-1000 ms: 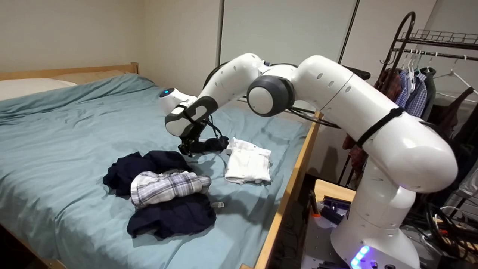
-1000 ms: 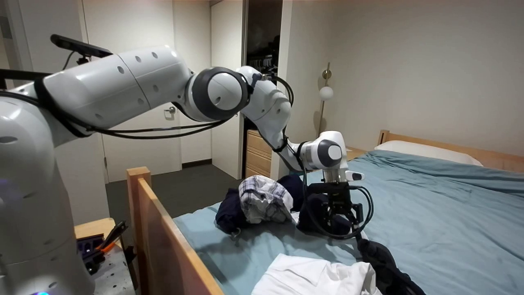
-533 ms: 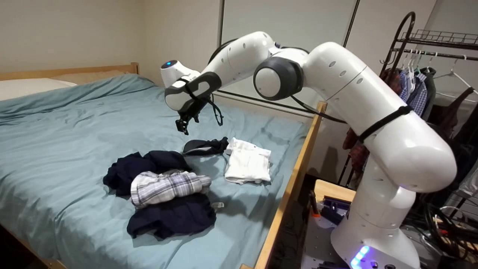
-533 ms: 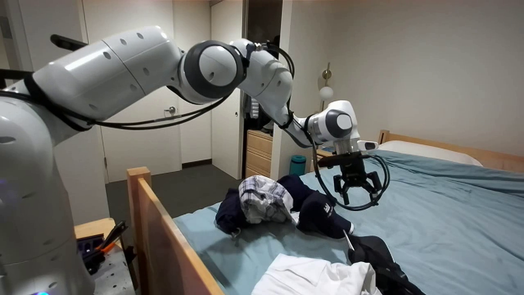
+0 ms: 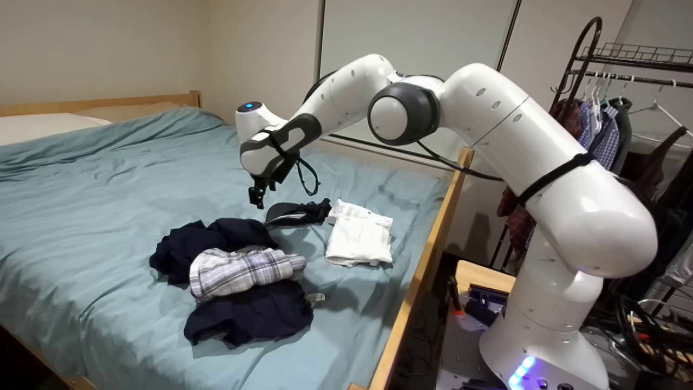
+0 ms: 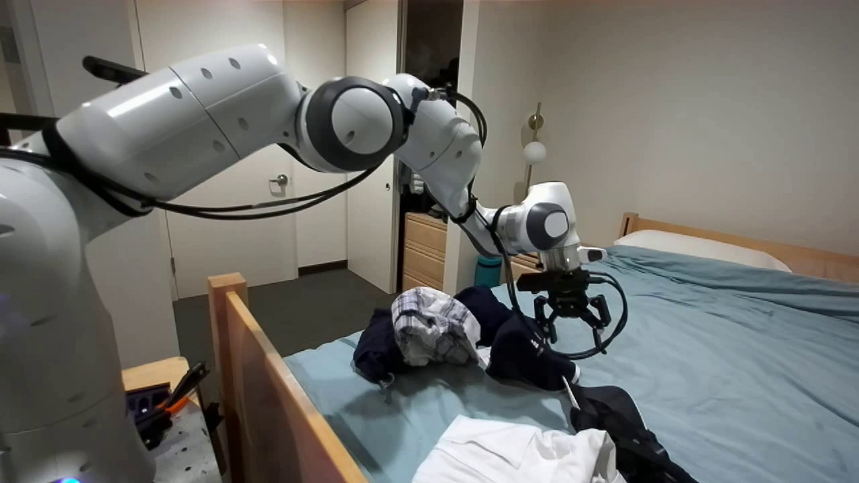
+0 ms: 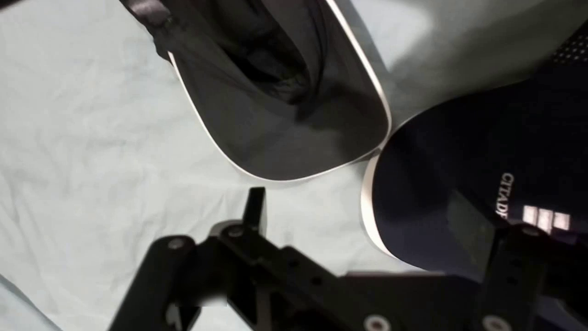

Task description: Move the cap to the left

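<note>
The cap lies just beside the white cloth in an exterior view, my gripper hangs empty in an exterior view, fingers spread in the wrist view, so imo grab and leftward move both remain.

bed | on it: black cap, navy cap, white cloth, dark garments, pillow

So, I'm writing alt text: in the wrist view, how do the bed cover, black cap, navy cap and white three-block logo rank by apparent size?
1. Bed cover
2. Black cap and navy cap: unsure; the frame cuts off both, and the gripper overlaps the navy one.
3. White three-block logo, on the navy cap.
</note>
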You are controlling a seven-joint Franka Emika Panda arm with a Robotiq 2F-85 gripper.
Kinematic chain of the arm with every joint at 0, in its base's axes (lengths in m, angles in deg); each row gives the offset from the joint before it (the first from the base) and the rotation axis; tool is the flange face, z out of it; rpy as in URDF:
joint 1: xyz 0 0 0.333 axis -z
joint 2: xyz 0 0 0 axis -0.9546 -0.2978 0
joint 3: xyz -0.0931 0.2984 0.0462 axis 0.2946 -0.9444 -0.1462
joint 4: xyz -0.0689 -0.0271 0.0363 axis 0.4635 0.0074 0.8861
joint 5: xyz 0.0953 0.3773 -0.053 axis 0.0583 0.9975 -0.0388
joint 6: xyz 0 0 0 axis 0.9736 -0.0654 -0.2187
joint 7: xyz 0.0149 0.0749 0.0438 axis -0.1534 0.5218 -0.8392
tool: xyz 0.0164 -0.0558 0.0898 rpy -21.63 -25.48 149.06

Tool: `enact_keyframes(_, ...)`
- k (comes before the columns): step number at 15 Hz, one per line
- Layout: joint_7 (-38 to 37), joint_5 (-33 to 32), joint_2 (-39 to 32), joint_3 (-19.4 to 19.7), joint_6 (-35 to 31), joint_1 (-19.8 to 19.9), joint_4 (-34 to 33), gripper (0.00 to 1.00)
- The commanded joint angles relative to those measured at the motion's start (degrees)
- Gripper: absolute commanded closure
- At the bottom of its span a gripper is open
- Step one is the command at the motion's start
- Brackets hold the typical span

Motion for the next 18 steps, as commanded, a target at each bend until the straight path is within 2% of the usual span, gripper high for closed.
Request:
enact_keyframes(1, 1.0, 0.6, -0.2, 0.1, -0.1, -0.2, -0.3, 0.0)
enact_keyframes(8, 5.7, -1.5, -5.1, 0.5, 2.3, -1.2, -3.5, 0.0)
enact_keyframes(15, 2.9, -2.9, -10.6, 4.3, 2.8, -3.0, -5.0, 0.0)
enact_keyframes(16, 2.7, -2.9, -10.8, 4.8, 2.7, -2.9, -5.4, 0.03)
enact_keyframes(17, 2.2, -2.9, -10.8, 5.4, 2.4, -2.9, -5.7, 0.26)
enact_keyframes(18, 1.7, -3.0, -11.2, 5.9, 2.3, -3.0, -6.2, 0.27)
